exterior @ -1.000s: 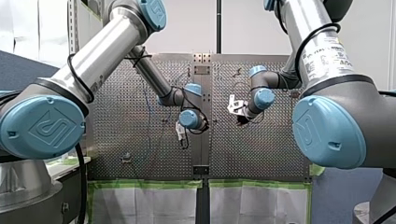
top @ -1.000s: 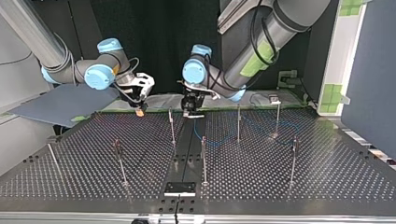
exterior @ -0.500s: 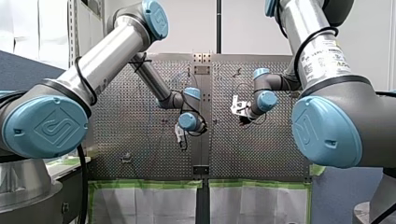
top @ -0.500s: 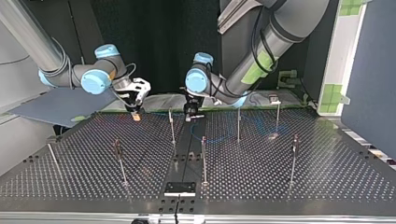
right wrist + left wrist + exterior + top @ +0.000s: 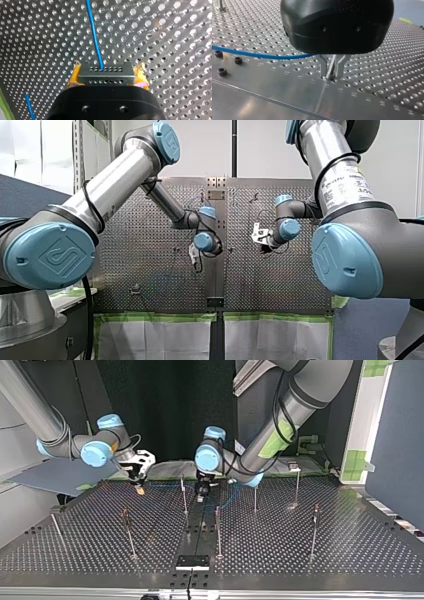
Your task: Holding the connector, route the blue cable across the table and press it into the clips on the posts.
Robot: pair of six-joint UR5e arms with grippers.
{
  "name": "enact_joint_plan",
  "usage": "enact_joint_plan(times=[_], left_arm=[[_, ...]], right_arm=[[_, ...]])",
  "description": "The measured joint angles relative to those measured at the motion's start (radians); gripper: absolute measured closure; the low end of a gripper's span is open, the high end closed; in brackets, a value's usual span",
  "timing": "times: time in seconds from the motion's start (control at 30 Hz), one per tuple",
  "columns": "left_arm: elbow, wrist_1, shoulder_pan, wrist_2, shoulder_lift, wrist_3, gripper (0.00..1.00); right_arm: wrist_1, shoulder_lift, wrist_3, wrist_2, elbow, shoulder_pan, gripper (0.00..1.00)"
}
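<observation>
In the right wrist view my right gripper (image 5: 107,75) is shut on a grey connector (image 5: 117,71), with its yellow pads (image 5: 73,76) on both sides. The blue cable (image 5: 93,32) runs from the connector away over the perforated table. My left gripper (image 5: 331,76) points down with its tips just above the table beside the central strip. Its metal fingers (image 5: 323,66) stand slightly apart and hold nothing that I can make out. The blue cable (image 5: 249,53) passes behind that gripper. In the top view my right gripper (image 5: 140,490) is at the left and my left gripper (image 5: 201,494) is near the middle.
Several thin posts stand on the table, among them one (image 5: 184,495) just beside my left gripper, one (image 5: 218,530) nearer the camera and one (image 5: 255,492) to its right. A black block (image 5: 192,562) sits at the near end of the central strip.
My right gripper has carried the connector toward the top view's left. My left gripper has come lower and nearer the central strip, and its fingers have parted.
</observation>
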Motion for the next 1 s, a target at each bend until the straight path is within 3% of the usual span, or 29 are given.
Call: enact_joint_plan(times=[0.03,0.1,0.13,0.2,0.53,0.77,1.0], left_arm=[[0.003,-0.003,-0.001,-0.003,0.0,0.002,0.49],[0.007,-0.015,-0.006,-0.008,0.0,0.006,0.24],[0.008,-0.02,-0.007,-0.009,0.0,0.008,0.24],[0.01,-0.033,-0.011,-0.013,0.0,0.012,0.0],[0.007,-0.119,-0.023,-0.049,0.003,0.043,0.0],[-0.034,-0.177,-0.041,-0.053,0.041,0.064,0.0],[-0.092,-0.156,-0.058,-0.052,0.098,0.067,0.0]], right_arm=[[0.0,0.0,0.0,-0.001,0.0,-0.002,1.0],[0.0,0.0,0.0,-0.003,0.0,-0.005,1.0],[0.0,0.0,0.0,-0.004,0.0,-0.007,1.0],[0.0,0.001,0.0,-0.006,0.0,-0.009,1.0],[0.002,0.001,0.0,-0.01,-0.001,-0.013,1.0],[0.003,0.001,0.0,-0.011,-0.001,-0.013,1.0],[0.009,0.001,0.0,-0.013,-0.001,-0.015,1.0]])
